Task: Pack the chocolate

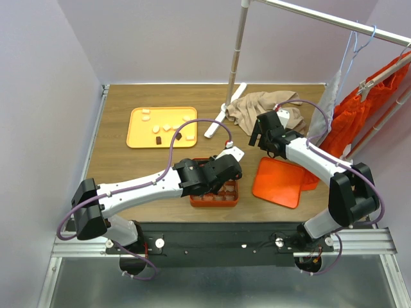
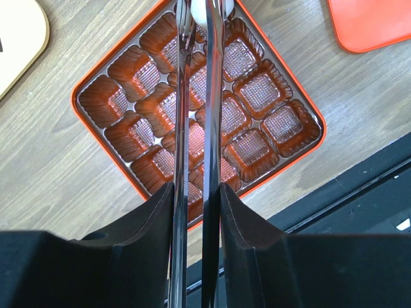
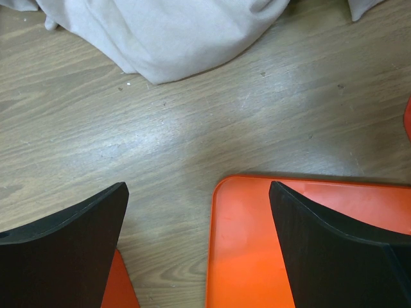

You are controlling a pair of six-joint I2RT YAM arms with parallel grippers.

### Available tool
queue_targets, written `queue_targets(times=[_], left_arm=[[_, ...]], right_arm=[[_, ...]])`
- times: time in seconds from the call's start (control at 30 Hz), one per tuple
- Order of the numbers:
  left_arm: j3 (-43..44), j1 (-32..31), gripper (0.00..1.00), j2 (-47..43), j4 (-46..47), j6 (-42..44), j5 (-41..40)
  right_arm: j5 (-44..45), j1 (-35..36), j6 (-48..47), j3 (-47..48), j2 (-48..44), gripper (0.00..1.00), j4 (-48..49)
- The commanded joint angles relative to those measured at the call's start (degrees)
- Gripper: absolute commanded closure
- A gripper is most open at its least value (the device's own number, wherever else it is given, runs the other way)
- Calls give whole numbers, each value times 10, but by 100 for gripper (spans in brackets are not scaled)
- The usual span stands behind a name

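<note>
Several cream-white and brown chocolate lumps point(image 1: 168, 127) lie on a flat yellow-orange tray point(image 1: 138, 135) at the back left. My left gripper point(image 1: 226, 168) hovers over the orange gridded box point(image 1: 215, 200). In the left wrist view the left gripper point(image 2: 198, 189) is shut on metal tongs point(image 2: 182, 128). The tong tips pinch a cream-white chocolate point(image 2: 200, 9) above the box's far cells point(image 2: 257, 90). The cells that show are empty. My right gripper point(image 1: 259, 138) is open and empty; in the right wrist view it point(image 3: 198, 192) is well above the wood at the edge of an orange lid point(image 3: 257, 244).
The flat orange lid point(image 1: 279, 181) lies to the right of the box. A beige cloth point(image 1: 257, 109) is bunched at the back, beside a rack pole point(image 1: 237, 51) with a white foot point(image 1: 218, 122). Orange garments point(image 1: 366, 122) hang at the right. The table's near edge has a black rail point(image 1: 225, 240).
</note>
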Motion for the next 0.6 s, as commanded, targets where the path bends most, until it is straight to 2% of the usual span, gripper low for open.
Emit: queue_targets(times=[0.0, 0.57], left_arm=[[17, -4, 60, -17, -2, 3, -3], [25, -4, 59, -9, -16, 11, -5]], right_arm=[[-8, -3, 6, 15, 12, 0, -1], [-13, -3, 6, 16, 18, 0, 0]])
